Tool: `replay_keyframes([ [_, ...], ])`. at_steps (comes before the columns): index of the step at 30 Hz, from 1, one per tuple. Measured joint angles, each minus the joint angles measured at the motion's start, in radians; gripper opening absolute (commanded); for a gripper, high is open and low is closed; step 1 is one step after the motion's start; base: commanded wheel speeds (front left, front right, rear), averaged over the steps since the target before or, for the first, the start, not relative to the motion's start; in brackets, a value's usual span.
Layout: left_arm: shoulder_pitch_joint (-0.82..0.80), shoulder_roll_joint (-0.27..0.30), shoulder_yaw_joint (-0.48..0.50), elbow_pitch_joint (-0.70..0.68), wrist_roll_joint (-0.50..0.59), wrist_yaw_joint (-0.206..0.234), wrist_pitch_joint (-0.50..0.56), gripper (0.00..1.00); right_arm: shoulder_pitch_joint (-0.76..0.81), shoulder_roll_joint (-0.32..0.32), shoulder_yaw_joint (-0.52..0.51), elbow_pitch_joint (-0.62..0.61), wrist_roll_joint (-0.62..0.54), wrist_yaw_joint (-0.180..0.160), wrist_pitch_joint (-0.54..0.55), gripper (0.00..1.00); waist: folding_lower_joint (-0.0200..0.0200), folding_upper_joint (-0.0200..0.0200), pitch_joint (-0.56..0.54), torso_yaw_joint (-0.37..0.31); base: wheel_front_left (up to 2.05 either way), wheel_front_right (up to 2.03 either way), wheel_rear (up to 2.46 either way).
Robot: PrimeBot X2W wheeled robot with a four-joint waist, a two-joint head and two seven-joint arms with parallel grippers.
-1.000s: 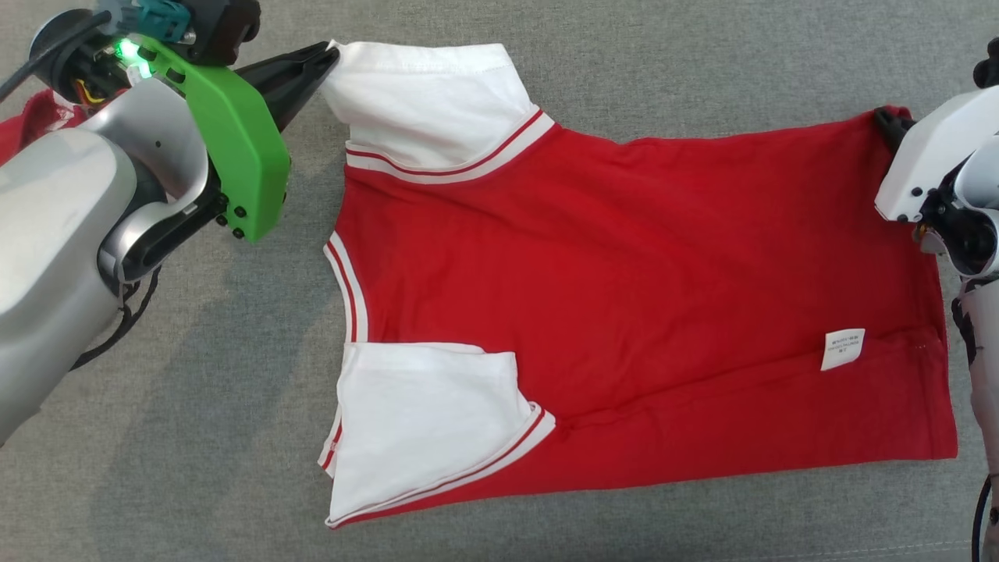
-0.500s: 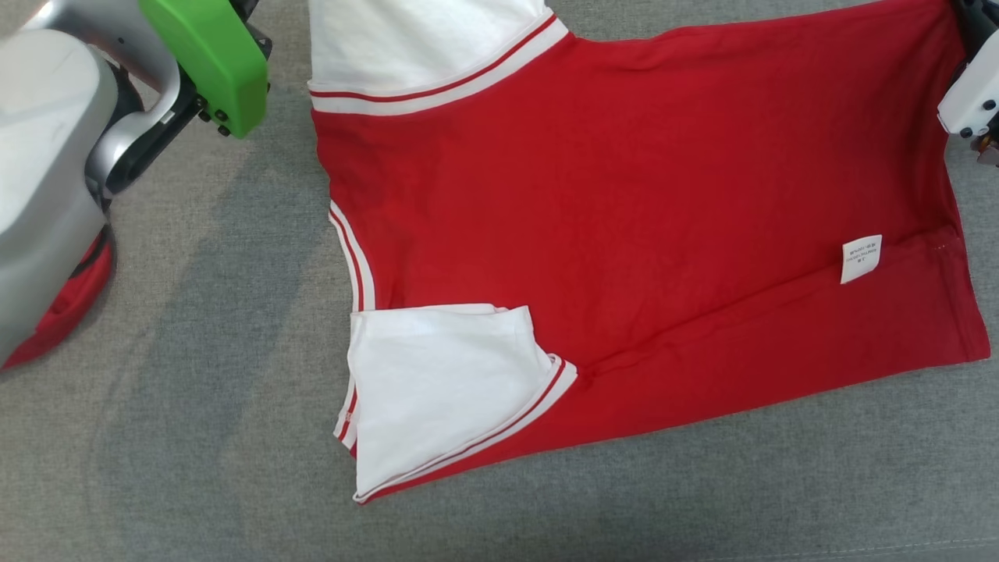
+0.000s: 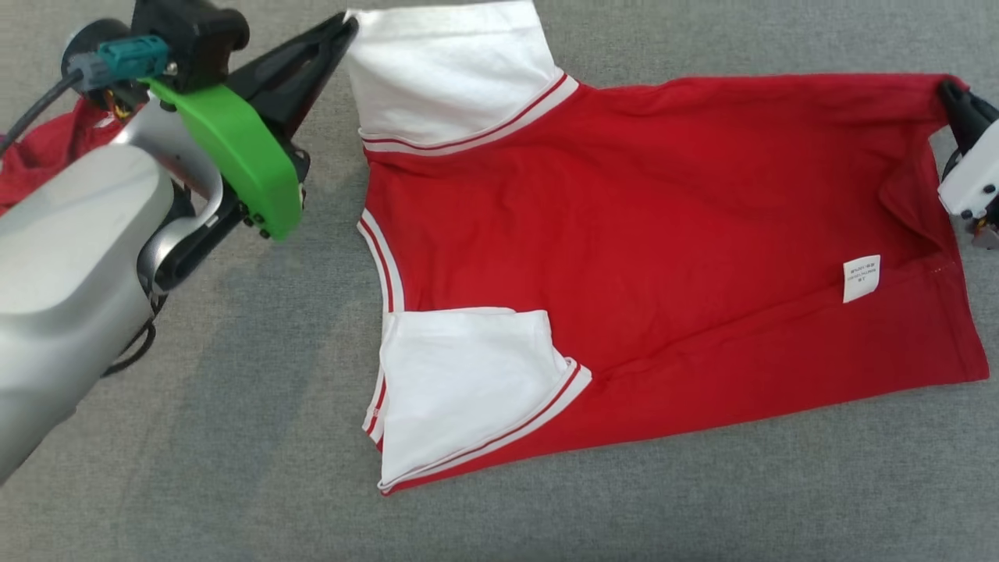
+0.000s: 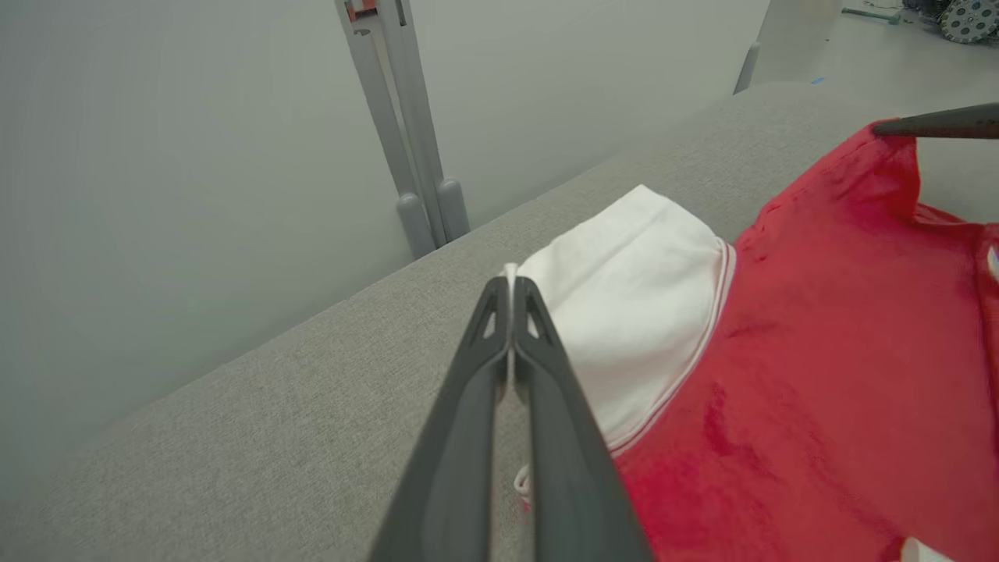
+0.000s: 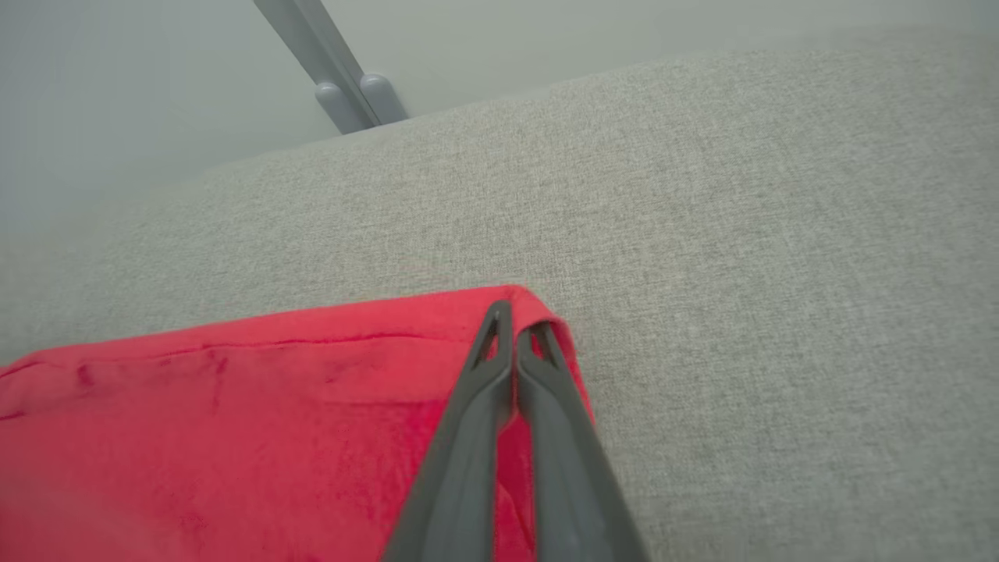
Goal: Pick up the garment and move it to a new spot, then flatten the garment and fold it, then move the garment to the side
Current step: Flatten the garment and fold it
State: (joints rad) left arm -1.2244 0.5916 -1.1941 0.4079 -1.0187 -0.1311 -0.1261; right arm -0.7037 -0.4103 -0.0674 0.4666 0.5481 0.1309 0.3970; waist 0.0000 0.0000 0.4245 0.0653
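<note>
So, biggest first: a grey fabric surface point(image 3: 234, 484) sits under everything. The red shirt point(image 3: 624, 234) lies spread across the middle of it, mostly flat, neck end toward 9 o'clock. My left claw point(image 3: 347, 25) is up at 11 o'clock, fingers pressed together on the corner of the white sleeve point(image 3: 453, 70). My right claw point(image 3: 951, 92) is at 2 o'clock, pinching the shirt's red hem corner, which sits a bit lifted. The second white sleeve point(image 3: 460, 382) is folded in near 7 o'clock. There's a tiny white label point(image 3: 861, 278) at 3 o'clock.
</note>
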Motion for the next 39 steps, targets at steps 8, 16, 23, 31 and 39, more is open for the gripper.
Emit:
replay_keyframes([
  [8, 0.163, 0.059, -0.035, -0.092, -0.065, 0.0, -0.053, 0.0, 0.189, -0.036, 0.017, -0.073, 0.051, 0.0, -0.012, 0.0, 0.0, 0.0, -0.08, 0.025, 0.0, 0.0, 0.0],
  [16, 0.327, 0.093, -0.059, -0.204, -0.082, 0.023, -0.082, 0.0, 0.33, -0.067, -0.018, -0.132, 0.085, 0.0, -0.006, 0.0, 0.0, 0.0, -0.145, 0.048, 0.0, 0.0, 0.0],
  [23, 0.413, 0.133, -0.071, -0.293, -0.071, 0.055, -0.067, 0.0, 0.413, -0.061, -0.057, -0.162, 0.091, 0.0, 0.013, 0.0, 0.0, 0.0, -0.152, 0.063, 0.0, 0.0, 0.0],
  [31, 0.479, 0.117, -0.077, -0.301, -0.066, 0.069, -0.059, 0.0, 0.464, -0.036, -0.094, -0.171, 0.081, 0.0, 0.025, 0.0, 0.0, 0.0, -0.135, 0.073, 0.0, 0.0, 0.0],
  [39, 0.561, 0.02, -0.084, -0.176, -0.044, 0.069, -0.053, 0.02, 0.479, -0.007, -0.06, -0.167, 0.075, 0.0, 0.017, 0.28, 0.0, 0.0, -0.137, 0.059, 0.0, 0.0, 0.0],
])
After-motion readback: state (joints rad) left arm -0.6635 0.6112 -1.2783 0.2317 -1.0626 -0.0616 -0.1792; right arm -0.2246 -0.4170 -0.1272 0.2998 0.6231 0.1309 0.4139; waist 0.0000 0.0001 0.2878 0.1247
